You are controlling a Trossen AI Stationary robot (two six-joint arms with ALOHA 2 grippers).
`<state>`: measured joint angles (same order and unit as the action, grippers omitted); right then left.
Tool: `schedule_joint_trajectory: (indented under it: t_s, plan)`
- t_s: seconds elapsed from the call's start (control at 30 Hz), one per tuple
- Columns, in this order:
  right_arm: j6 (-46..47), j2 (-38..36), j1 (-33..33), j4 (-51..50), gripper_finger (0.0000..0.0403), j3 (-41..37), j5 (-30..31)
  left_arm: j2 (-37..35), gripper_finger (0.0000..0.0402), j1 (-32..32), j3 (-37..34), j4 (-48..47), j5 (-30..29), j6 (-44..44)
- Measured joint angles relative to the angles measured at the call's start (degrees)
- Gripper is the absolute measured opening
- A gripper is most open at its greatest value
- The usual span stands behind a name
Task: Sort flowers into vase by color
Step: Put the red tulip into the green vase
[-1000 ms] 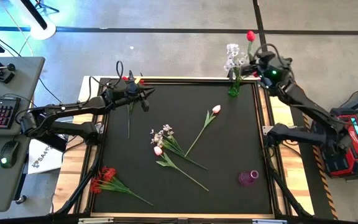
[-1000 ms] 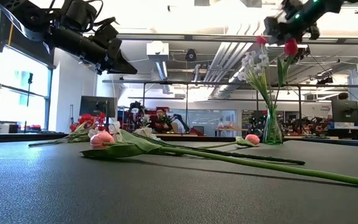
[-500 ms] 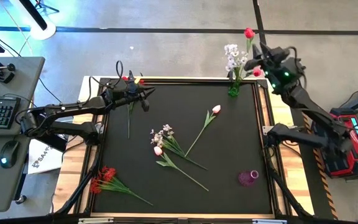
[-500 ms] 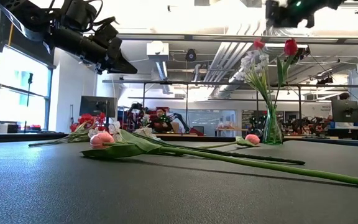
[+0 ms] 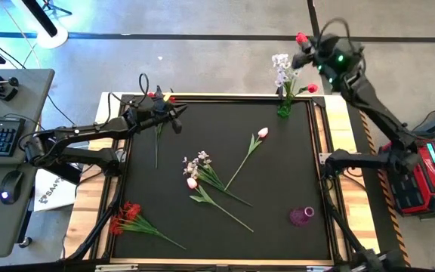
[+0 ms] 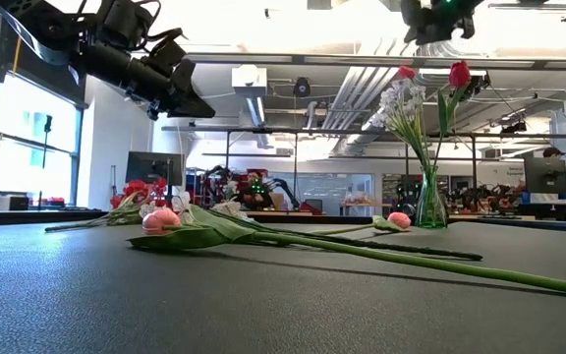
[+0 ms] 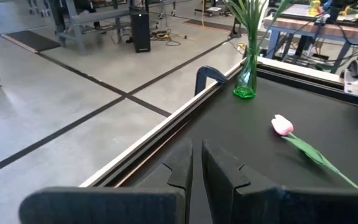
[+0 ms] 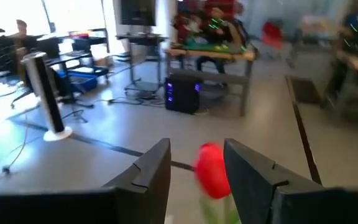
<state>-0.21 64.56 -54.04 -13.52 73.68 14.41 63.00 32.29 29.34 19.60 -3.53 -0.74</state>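
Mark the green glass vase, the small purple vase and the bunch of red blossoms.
green glass vase [image 5: 284, 110], high view, on its base at the mat's far right corner.
small purple vase [image 5: 301, 217], high view, on its body.
bunch of red blossoms [image 5: 124, 216], high view, on the flower heads.

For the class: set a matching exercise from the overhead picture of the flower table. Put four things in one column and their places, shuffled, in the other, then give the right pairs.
Things
1. green glass vase
2. purple vase
3. red bunch
4. left hand

Places
A. near left corner of the black mat
B. far right corner of the mat, holding stems
C. far left part of the mat, shut
D. near right part of the mat, lying on its side

Pairs: 1-B, 2-D, 3-A, 4-C
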Motion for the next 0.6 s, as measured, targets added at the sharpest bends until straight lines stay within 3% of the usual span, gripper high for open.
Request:
schedule_joint_trajectory:
  t_s: [0.2,0.47,0.6]
  plan:
    - [0.2,7.88,-1.44,-14.39,0.0156,17.1,-0.91,0.62,0.0021,-0.02,0.0,0.09,-1.39,-0.85]
    - [1.05,21.43,-7.94,-33.71,0.0272,34.81,-7.6,4.1,0.0021,0.04,0.0,0.23,-4.11,-5.6]
    - [2.28,27.1,-11.3,-42.76,0.0313,42.54,-15.48,6.12,0.0021,0.04,0.0,0.58,-3.1,-7.16]
